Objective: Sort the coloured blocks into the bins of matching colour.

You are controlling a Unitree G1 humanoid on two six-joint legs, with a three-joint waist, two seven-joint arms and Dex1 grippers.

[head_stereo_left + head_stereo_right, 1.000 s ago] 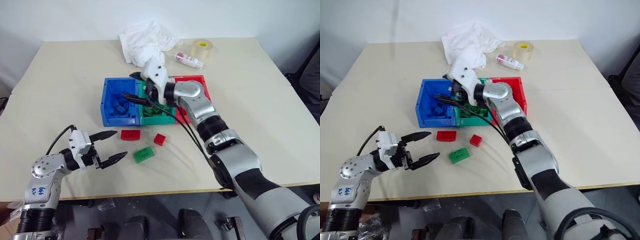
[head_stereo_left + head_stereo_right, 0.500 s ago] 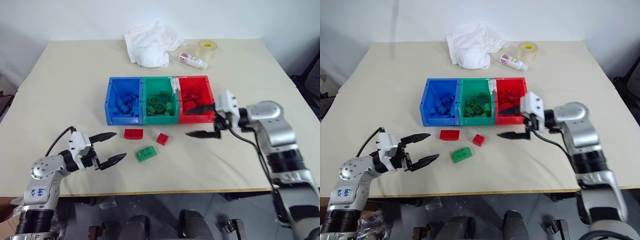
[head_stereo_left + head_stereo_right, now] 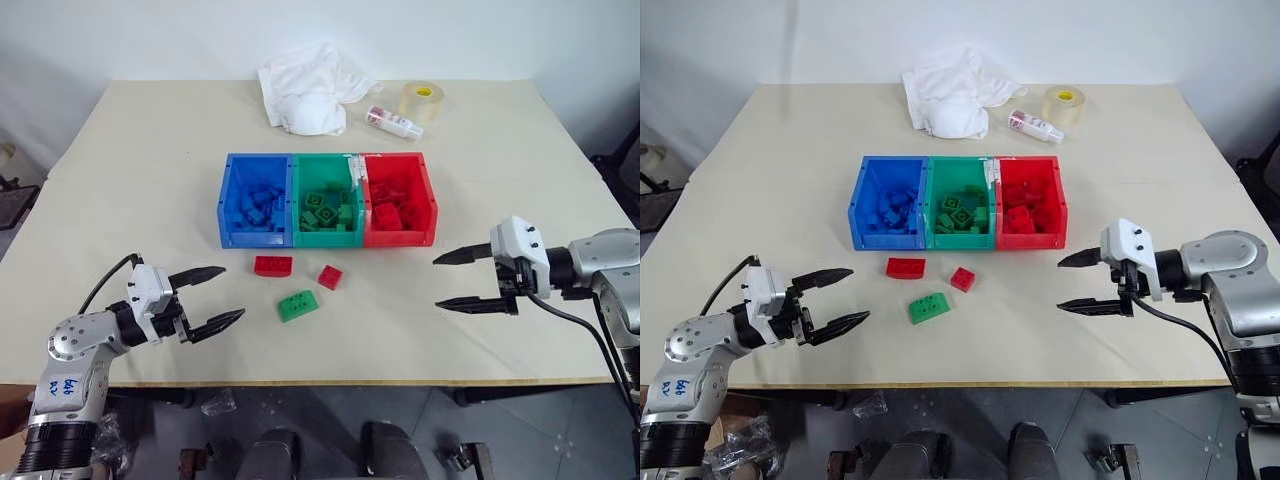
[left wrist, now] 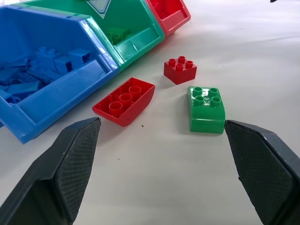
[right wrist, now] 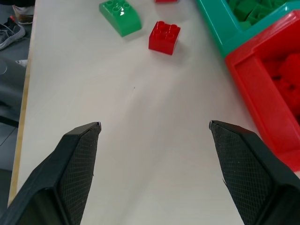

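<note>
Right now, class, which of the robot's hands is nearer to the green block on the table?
Left. The left hand sits just beside the green block; the right hand hangs farther off on its other side.

Left gripper [image 3: 212, 297] low on the left, fingers spread and empty, right gripper [image 3: 456, 281] opposite, pointing inward, fingers apart, empty

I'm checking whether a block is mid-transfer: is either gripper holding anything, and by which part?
Nothing is held. The left gripper and the right gripper both stand open and empty above the table, apart from the loose blocks.
</note>
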